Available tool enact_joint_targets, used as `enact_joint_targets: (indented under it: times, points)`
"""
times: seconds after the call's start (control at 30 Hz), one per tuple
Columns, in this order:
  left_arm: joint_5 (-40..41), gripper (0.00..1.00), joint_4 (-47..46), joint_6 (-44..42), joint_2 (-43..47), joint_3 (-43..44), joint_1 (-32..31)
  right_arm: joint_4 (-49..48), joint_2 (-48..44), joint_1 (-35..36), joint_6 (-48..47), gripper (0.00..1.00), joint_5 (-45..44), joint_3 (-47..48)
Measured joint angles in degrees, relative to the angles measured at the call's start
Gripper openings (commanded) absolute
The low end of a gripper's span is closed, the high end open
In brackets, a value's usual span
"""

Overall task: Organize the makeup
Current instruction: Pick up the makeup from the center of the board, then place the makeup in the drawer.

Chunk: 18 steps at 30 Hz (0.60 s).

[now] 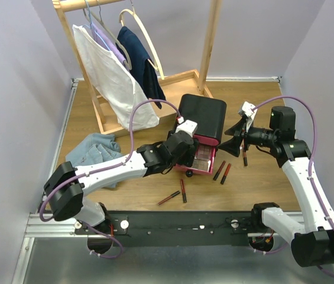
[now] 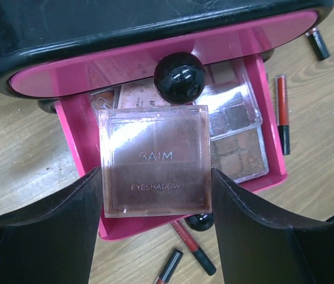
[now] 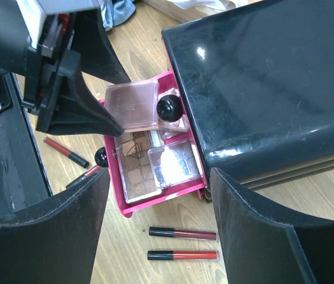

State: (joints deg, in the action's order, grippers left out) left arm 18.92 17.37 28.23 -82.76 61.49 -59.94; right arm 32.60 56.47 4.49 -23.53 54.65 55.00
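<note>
Working over the tabletop (image 1: 261, 100), the step in hand looks to be placing a palette into the black box (image 1: 205, 115), whose lowest pink drawer (image 2: 72, 127) stands pulled out directly under the left claw (image 2: 156, 177). That claw is closed across the width of a clear-lidded eyeshadow palette (image 3: 132, 106), one finger on each side edge, holding it flat just above the drawer. To do this well I would keep it level, ease it toward the box so its near edge clears the drawer's front wall, pass under the round black knob (image 2: 179, 77) just ahead of the fingertips, and part the fingers only once it rests on the palettes beneath. The right claw (image 3: 159, 174) hangs wide open and empty, the box just to its left. Counted: one box, one drawer open; one palette held and seemingly three more under it, though overlapping lids make that uncertain; five lip tubes (image 1: 183, 190) on the wood, two nearer the arm bases than the left claw, two between the claws, one beneath the right claw.
</note>
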Motion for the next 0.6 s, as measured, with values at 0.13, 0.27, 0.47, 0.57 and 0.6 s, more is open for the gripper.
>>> enact_joint_targets:
  times: [0.13,0.27,0.47,0.57,0.6]
  points:
    - [0.57,0.53,1.46,-0.70,-2.64,2.01,0.24,-0.02,0.00,-0.02,0.00,0.77,0.00,0.00]
    - [1.62,0.59,2.45,-1.05,-5.99,4.50,0.37,0.00,0.00,-0.02,0.00,0.77,0.00,0.00]
    - [3.28,0.72,4.68,-1.22,-8.33,6.54,1.01,0.00,0.00,-0.02,0.00,0.77,0.00,0.00]
    - [3.78,0.80,6.36,-1.22,-9.35,8.04,1.09,0.00,-0.02,-0.02,0.00,0.77,0.00,0.00]
    - [3.89,0.82,6.47,-1.05,-9.60,8.26,1.09,0.00,-0.02,-0.02,0.00,0.77,0.00,0.00]
